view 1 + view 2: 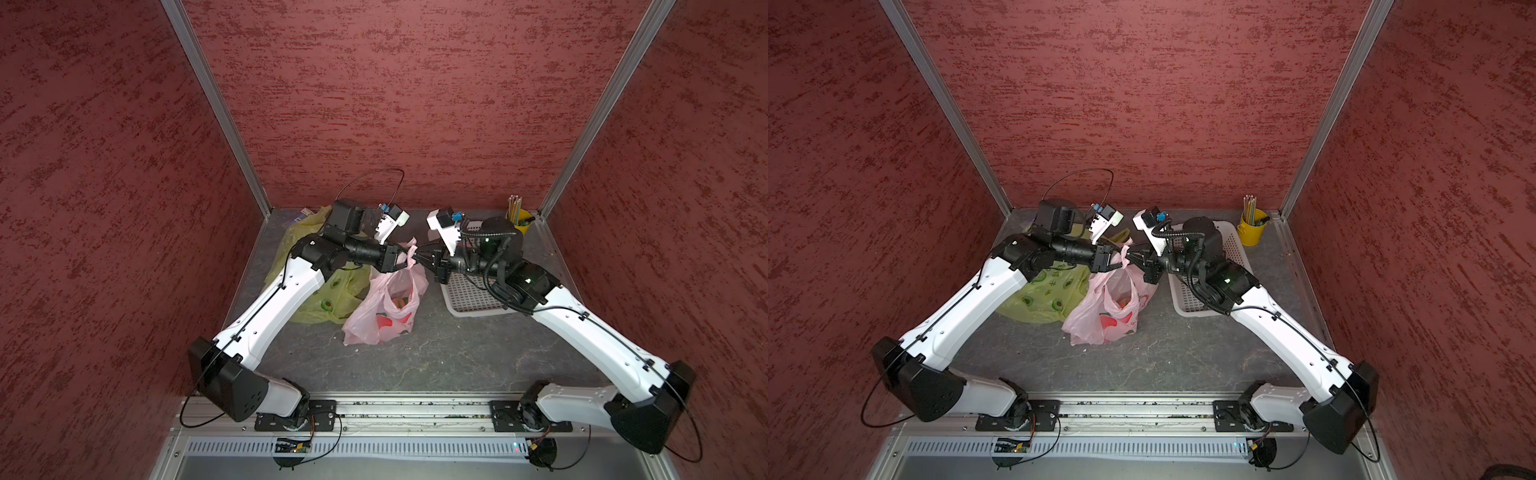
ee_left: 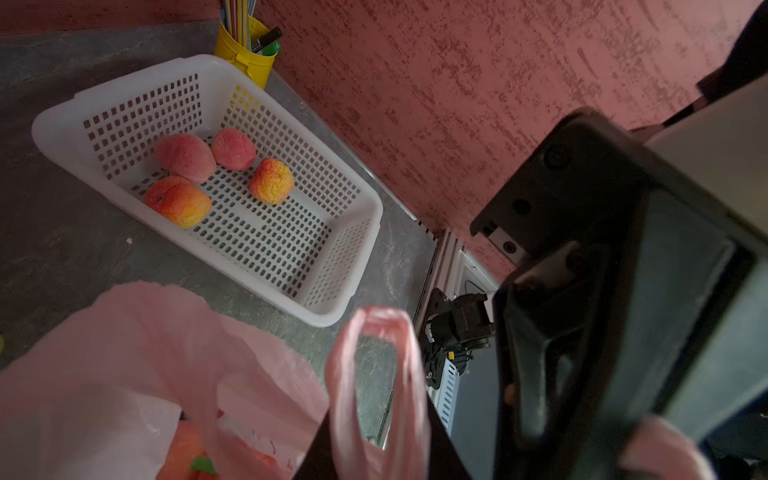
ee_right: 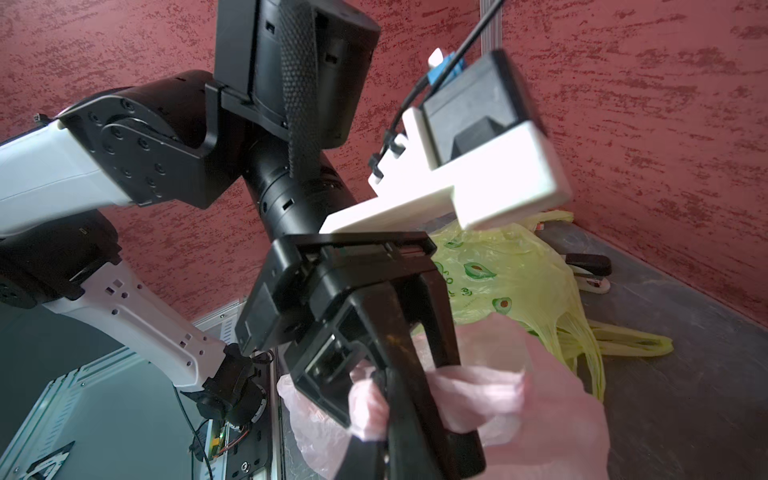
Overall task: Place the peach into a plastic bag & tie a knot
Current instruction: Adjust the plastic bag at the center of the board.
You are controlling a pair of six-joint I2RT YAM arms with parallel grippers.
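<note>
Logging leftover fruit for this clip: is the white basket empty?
No: the left wrist view shows four peaches lying inside the white basket.

The left arm (image 1: 274, 307) and right arm (image 1: 590, 336) have white shells, black joints, thin black cables (one corrugated).

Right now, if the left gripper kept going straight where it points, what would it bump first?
Probably the pink bag, its raised handle right at the left gripper; the right gripper faces it just beyond, though depth is unclear.
</note>
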